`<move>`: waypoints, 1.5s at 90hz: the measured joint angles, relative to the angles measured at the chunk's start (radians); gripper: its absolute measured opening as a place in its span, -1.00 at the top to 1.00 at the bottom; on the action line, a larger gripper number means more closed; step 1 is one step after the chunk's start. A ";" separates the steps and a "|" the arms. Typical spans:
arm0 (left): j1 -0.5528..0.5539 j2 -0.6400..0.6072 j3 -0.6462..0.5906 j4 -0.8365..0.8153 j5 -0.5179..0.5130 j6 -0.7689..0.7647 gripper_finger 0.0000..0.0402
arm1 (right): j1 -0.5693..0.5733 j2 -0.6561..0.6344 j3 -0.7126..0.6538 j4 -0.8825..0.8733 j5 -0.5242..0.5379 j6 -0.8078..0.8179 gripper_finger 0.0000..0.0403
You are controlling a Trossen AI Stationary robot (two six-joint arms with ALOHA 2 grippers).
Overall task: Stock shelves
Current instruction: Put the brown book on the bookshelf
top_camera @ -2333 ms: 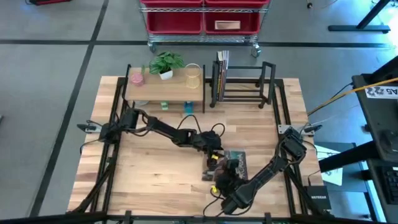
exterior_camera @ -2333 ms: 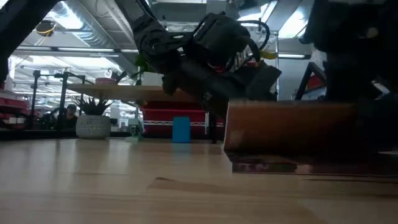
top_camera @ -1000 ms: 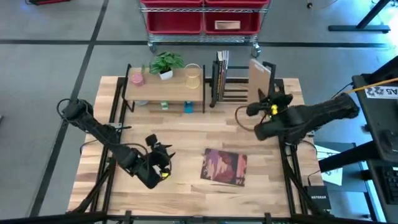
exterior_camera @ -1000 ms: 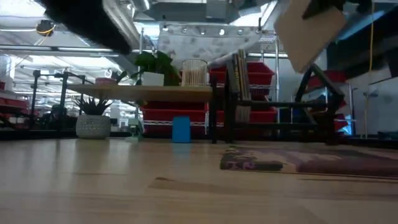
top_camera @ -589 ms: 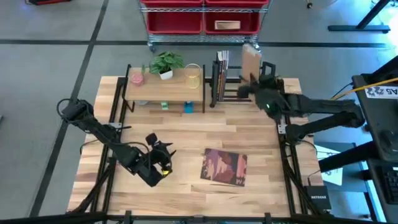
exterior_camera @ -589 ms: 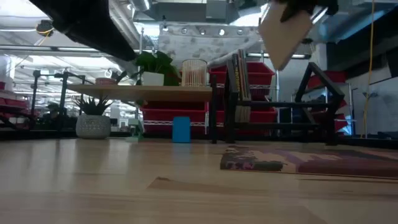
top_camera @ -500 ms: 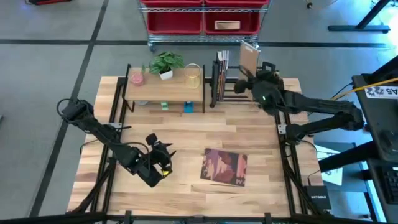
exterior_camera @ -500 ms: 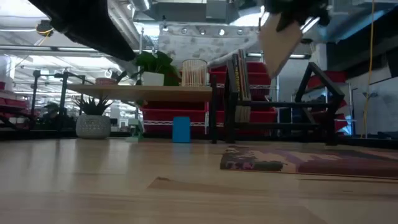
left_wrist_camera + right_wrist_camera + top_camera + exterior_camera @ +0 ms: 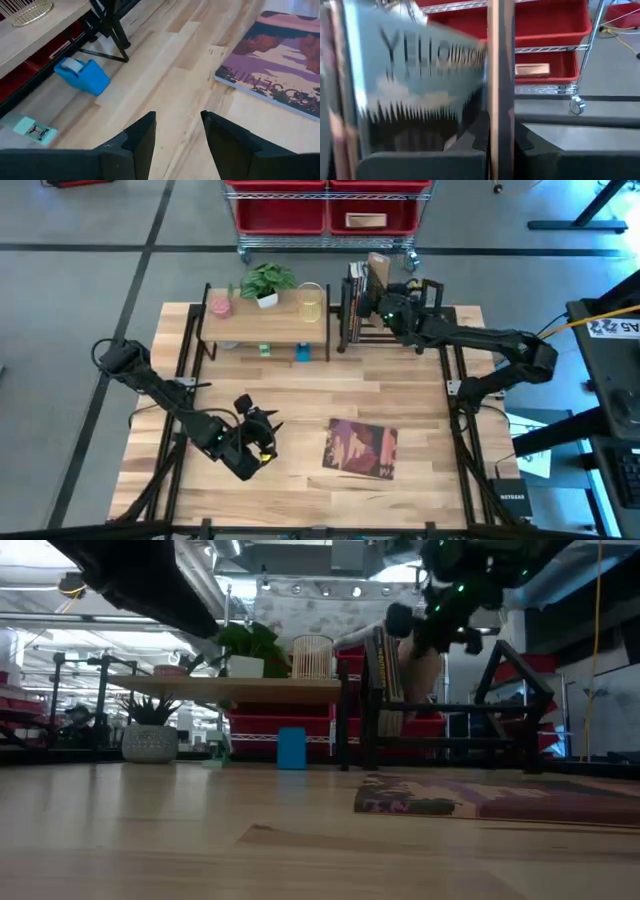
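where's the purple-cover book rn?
High view: the purple-cover book lies flat on the table, front right of centre, right of the idle left pincer.

A warehouse-like lab (concrete floor (image 9: pixel 90 240), wheeled cart (image 9: pixel 325 215) with red bins).

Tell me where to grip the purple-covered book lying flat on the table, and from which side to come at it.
Grip the purple-covered book by its short edge facing the left gripper, probably coming in low from that side. It lies flat on the wooden table, so only its thin edges offer a hold; that edge is free, and the left gripper's open fingers already point toward it.
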 joint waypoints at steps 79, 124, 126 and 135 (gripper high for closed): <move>0.002 0.000 0.000 0.007 -0.002 0.000 0.24 | 0.001 0.029 0.000 -0.077 -0.155 0.013 0.62; 0.002 -0.001 0.000 0.014 -0.003 0.000 0.24 | 0.020 0.029 0.020 -0.105 -0.115 -0.052 0.95; 0.002 -0.001 0.000 0.014 -0.003 0.000 0.24 | 0.026 0.028 0.023 -0.103 -0.094 -0.054 0.95; 0.002 -0.001 0.000 0.014 -0.004 0.000 0.24 | 0.043 0.024 0.031 -0.075 -0.025 -0.058 0.94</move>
